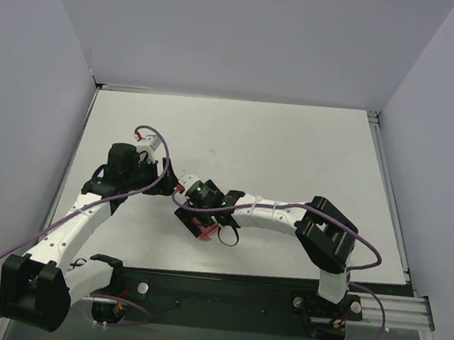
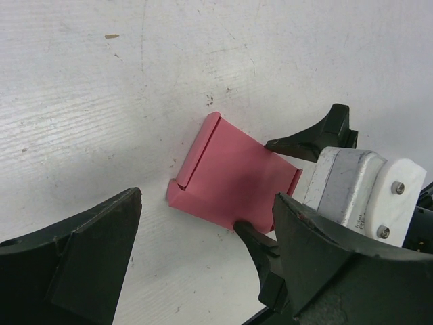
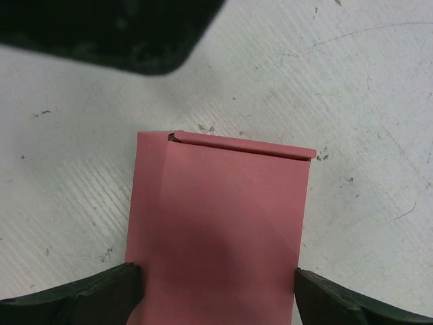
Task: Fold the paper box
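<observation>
The paper box [image 3: 223, 217] is a raised pink-red card box lying on the white table, with one narrow flap folded over at its far edge. It also shows in the left wrist view [image 2: 226, 172] and, small, in the top view [image 1: 203, 230]. My right gripper [image 3: 216, 274] straddles it, with one finger against each long side. The right gripper's fingers [image 2: 308, 139] show the same grip in the left wrist view. My left gripper [image 2: 208, 196] is wide open and empty, hovering just above and left of the box [image 1: 182, 206].
The white table [image 1: 292, 160] is enclosed by grey walls at the back and sides. A dark rail runs along the near edge [image 1: 223, 294]. One left finger [image 3: 122, 34] hangs over the far side of the box in the right wrist view.
</observation>
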Motion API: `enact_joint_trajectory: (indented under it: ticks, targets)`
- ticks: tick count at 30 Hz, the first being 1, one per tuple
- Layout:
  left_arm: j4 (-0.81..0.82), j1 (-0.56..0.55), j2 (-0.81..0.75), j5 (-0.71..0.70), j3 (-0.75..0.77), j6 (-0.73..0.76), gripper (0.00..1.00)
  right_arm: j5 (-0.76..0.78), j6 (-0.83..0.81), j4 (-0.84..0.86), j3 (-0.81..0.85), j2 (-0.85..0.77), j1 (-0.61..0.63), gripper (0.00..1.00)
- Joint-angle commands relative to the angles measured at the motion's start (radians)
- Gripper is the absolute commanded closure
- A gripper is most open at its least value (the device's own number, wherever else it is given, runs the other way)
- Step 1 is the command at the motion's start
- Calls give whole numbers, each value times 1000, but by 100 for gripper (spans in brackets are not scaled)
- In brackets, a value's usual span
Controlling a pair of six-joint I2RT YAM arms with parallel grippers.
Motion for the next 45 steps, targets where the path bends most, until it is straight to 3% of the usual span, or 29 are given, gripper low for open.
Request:
enact_joint_trajectory:
  ticks: [1, 16, 25, 32, 40, 42, 43, 45]
  targets:
    - [11, -1, -15, 13, 15, 15, 12, 46, -16, -135, 3, 77, 20, 0]
    - [11, -1, -18, 16, 14, 15, 12, 91, -2, -167, 14, 138, 0, 0]
    - [22, -1, -17, 30, 10, 15, 12, 91, -40, -161, -15, 94, -43, 0]
    - [25, -1, -14, 36, 9, 15, 12, -33, -43, -135, -35, 98, -87, 0]
    - [28, 1, -8, 45, 9, 13, 12, -38, -60, -193, -6, 138, -104, 0]
    - [28, -1, -8, 45, 10, 13, 12, -29, -54, -199, -1, 146, -106, 3]
    - [28, -1, -8, 45, 10, 13, 12, -29, -48, -198, -1, 147, -109, 11]
    - [29, -1, -8, 45, 9, 13, 12, -35, -36, -196, -4, 143, -107, 18]
